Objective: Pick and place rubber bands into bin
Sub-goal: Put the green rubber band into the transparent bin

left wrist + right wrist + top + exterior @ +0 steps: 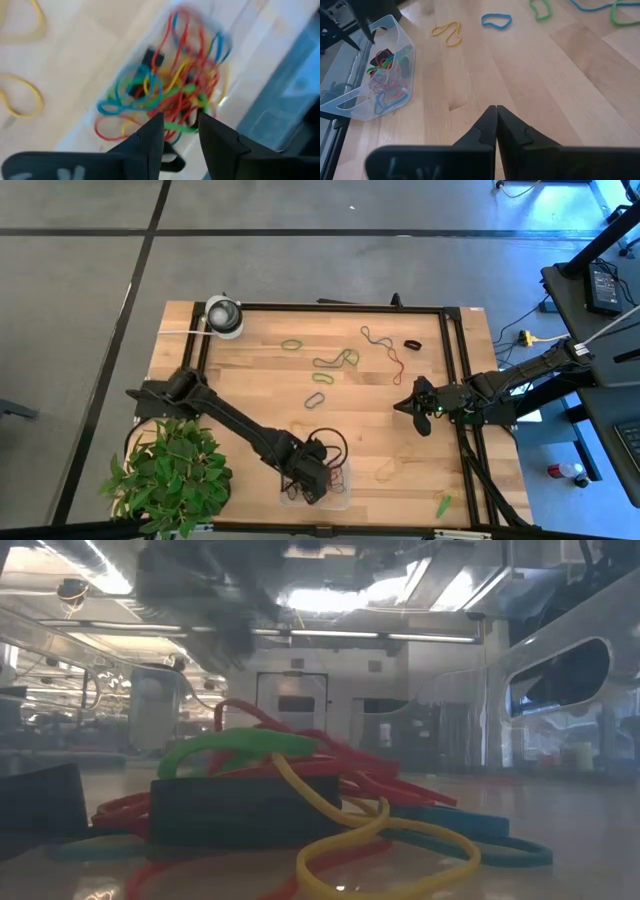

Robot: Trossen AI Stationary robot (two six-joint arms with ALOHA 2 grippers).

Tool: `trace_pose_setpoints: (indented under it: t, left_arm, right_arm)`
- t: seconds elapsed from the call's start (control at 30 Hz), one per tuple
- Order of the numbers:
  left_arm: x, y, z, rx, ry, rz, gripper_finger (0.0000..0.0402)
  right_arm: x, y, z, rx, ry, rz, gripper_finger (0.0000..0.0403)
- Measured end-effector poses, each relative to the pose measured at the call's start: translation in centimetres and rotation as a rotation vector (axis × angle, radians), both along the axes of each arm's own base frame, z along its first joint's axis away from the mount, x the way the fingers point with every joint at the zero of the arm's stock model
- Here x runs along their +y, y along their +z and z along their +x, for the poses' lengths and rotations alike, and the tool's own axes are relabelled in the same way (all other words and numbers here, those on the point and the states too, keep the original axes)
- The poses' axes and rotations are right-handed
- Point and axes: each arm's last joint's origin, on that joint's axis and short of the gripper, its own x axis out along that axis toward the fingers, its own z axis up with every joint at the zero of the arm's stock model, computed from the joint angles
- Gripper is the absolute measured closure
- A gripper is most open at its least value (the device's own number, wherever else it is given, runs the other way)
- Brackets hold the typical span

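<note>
The bin (345, 502) is a clear tray at the table's near edge. It holds a tangle of red, green, yellow and blue rubber bands (170, 95) and a black block (240, 805). My left gripper (180, 127) is open and points down into the bin, over the pile (312, 480). My right gripper (496, 112) is shut and hovers over bare wood toward the table's right side (410, 405). Loose bands lie flat on the table: green (291, 343), blue (322, 377), yellow (385, 472). My left gripper comes at the pile from above with its fingers apart. A green band (186, 129) runs across the gap at the fingertips. Whether the fingers touch it I cannot tell.
A round white-and-grey object (223, 315) sits at the far left corner and a leafy plant (170, 475) at the near left. A black frame rail (455, 370) borders the table. More loose bands lie toward the far side (385, 345) and near right (443, 503).
</note>
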Motion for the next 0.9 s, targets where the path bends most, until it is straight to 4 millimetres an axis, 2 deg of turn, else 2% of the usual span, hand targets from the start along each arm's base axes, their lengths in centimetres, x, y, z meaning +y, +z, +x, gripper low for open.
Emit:
trace_pose_setpoints:
  t: [0.27,0.37,0.43,0.57,0.7,0.9]
  left_arm:
    - [3.3,6.5,-1.5,-0.239,0.044,0.211,0.0299]
    - [5.7,8.2,-2.4,-0.24,0.095,0.329,0.0308]
    - [8.2,8.9,-3.0,-0.185,0.177,0.351,0.031]
    - [13.5,9.3,-3.5,-0.047,0.323,0.383,0.0299]
    - [19.1,9.0,-3.0,0.041,0.316,0.365,0.0277]
    - [27.7,6.2,-2.7,0.167,0.333,0.299,0.0235]
  right_arm:
    - [0.0,0.0,0.0,0.0,-0.001,0.001,0.0391]
    - [0.0,0.0,0.0,-0.001,-0.001,0.002,0.0391]
    - [0.0,0.0,0.0,0.0,-0.001,0.003,0.0391]
    - [0.0,0.0,0.0,0.0,-0.002,0.003,0.0391]
    - [0.0,0.0,0.0,-0.001,-0.004,0.002,0.0391]
    - [0.0,0.0,0.0,-0.003,-0.008,0.001,0.0391]
